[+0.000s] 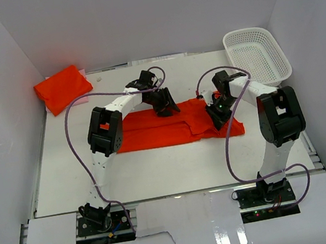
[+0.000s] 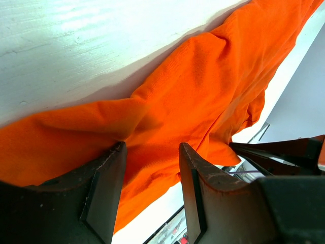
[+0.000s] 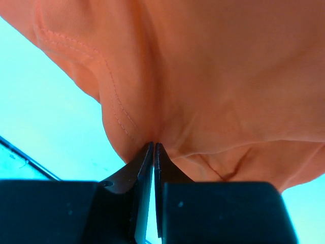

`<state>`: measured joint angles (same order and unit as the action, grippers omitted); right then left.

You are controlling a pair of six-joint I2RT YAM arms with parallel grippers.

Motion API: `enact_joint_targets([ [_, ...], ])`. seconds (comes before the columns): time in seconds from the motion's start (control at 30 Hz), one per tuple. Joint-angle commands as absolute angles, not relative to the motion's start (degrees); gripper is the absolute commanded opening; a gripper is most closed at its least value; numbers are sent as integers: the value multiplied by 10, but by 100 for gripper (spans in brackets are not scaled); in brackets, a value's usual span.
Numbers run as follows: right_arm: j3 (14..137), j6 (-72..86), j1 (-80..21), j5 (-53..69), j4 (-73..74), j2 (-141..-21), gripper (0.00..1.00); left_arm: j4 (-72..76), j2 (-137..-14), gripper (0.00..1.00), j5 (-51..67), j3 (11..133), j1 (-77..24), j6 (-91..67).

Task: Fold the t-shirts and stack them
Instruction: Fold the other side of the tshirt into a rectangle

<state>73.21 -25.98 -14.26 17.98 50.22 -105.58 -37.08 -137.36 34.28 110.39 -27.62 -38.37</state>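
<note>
Under your left gripper [image 1: 163, 107], jaws apart, lies the rumpled bright orange-red fabric t-shirt [image 1: 152, 134]; your right gripper [image 3: 153, 145] pinches its fold. Beyond that gripper stands a white plastic mesh basket [image 1: 247, 31]; far left of the left one, a folded orange-red t-shirt [image 1: 62, 89].

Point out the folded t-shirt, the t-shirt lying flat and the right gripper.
folded t-shirt [image 1: 62, 89], top external view, middle of its upper face.
flat t-shirt [image 1: 159, 134], top external view, middle of the spread cloth.
right gripper [image 3: 153, 145], right wrist view, between its fingertips, which are pinched shut on the flat t-shirt.
</note>
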Motion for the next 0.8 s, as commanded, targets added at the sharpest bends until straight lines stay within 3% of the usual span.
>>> enact_joint_targets([
  [0.0, 725, -269, -140, 211, 520, -1041, 10, -381, -1361, 57, 325, 1114, -282, -375],
  [0.33, 735, -284, -135, 212, 541, -1037, 11, -383, -1361, 57, 325, 1115, -282, -374],
  [0.67, 824, -271, -85, 173, 532, -1074, 22, -402, -1299, 57, 312, 1126, -277, -372],
  [0.77, 823, -265, -86, 169, 514, -1071, 32, -439, -1267, 57, 302, 1152, -272, -363],
])
